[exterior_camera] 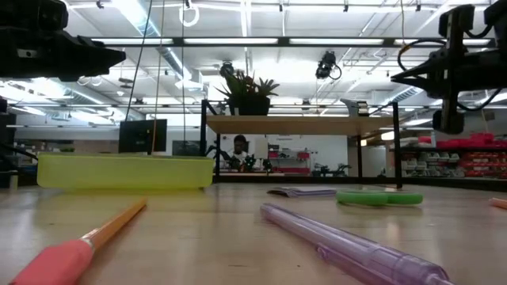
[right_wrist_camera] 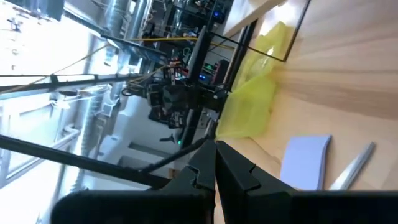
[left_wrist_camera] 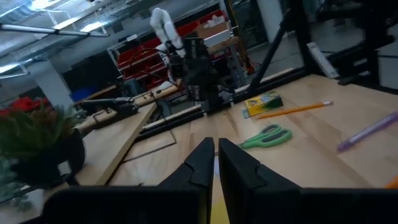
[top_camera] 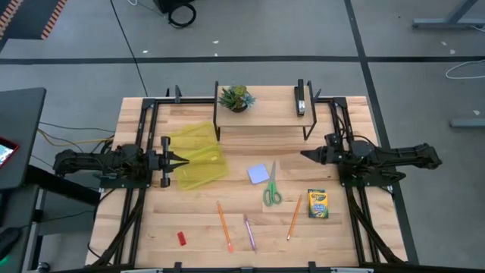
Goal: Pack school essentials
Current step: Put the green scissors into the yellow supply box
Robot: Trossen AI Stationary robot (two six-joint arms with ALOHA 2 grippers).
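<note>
My left gripper point(top_camera: 182, 158) point(left_wrist_camera: 216, 154) is shut and hovers over the near-left part of a translucent yellow pouch point(top_camera: 198, 156) point(exterior_camera: 123, 170) lying flat on the table. My right gripper point(top_camera: 305, 155) point(right_wrist_camera: 213, 149) is shut too, raised over bare wood right of centre. The pale blue notepad point(top_camera: 259, 174), green-handled scissors point(top_camera: 271, 191), crayon box point(top_camera: 318, 203), two orange pencils point(top_camera: 224, 226) point(top_camera: 294, 218), purple pen point(top_camera: 248, 232) and red eraser point(top_camera: 181, 238) lie flat on the table's near half. The low view shows both arms well above the tabletop.
A raised wooden shelf point(top_camera: 265, 114) on black legs stands at the far edge, with the potted plant point(top_camera: 236, 98) and black stapler point(top_camera: 301, 97) on it. Bare wood lies between the pouch and the notepad. Black frame rails run along both table sides.
</note>
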